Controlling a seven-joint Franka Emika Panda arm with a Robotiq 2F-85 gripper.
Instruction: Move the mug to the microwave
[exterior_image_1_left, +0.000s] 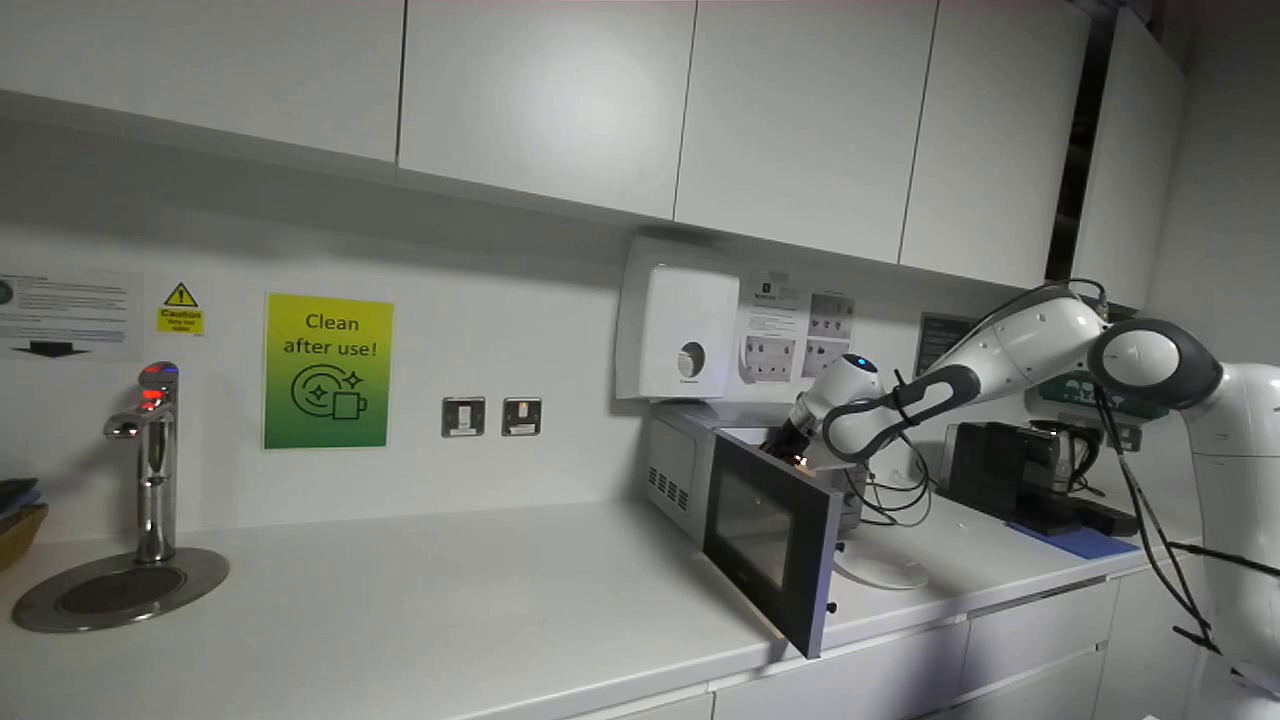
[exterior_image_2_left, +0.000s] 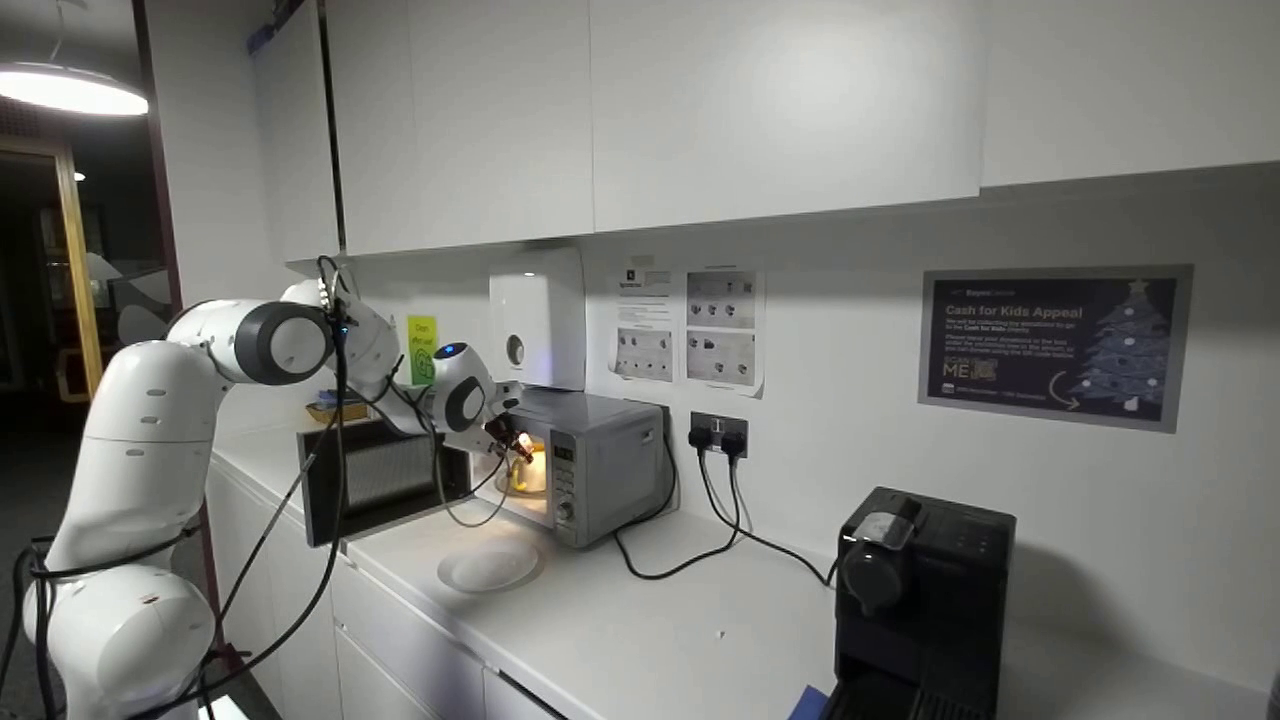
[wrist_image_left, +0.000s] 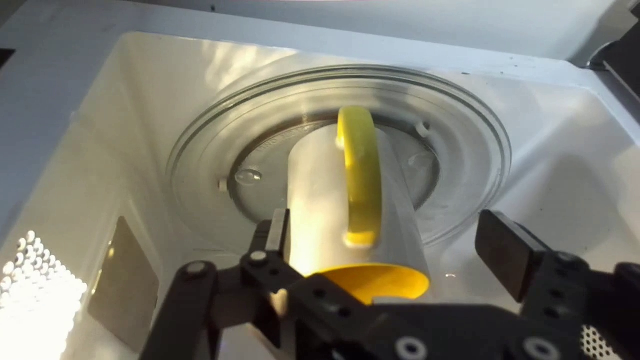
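glass turntable (wrist_image_left: 210, 150), mug (wrist_image_left: 320, 210) well inside rim, fingers (wrist_image_left: 506, 252) apart

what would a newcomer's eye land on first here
Probably the mug with its yellow handle, standing on the glass turntable in the lit microwave, between the open jaws of the end effector. Next, in both exterior views, come the white arm stretched to the microwave and the yellow-green sign on the wall.

In an exterior view, a round lamp (exterior_image_2_left: 72, 92) glares white at upper left, and the microwave (exterior_image_2_left: 610, 455) glows warm inside. Dim shadow bands the wall (exterior_image_1_left: 500, 300) under the cupboards (exterior_image_1_left: 545, 95). In the wrist view, lower left, light burns out a perforated panel (wrist_image_left: 37, 300).
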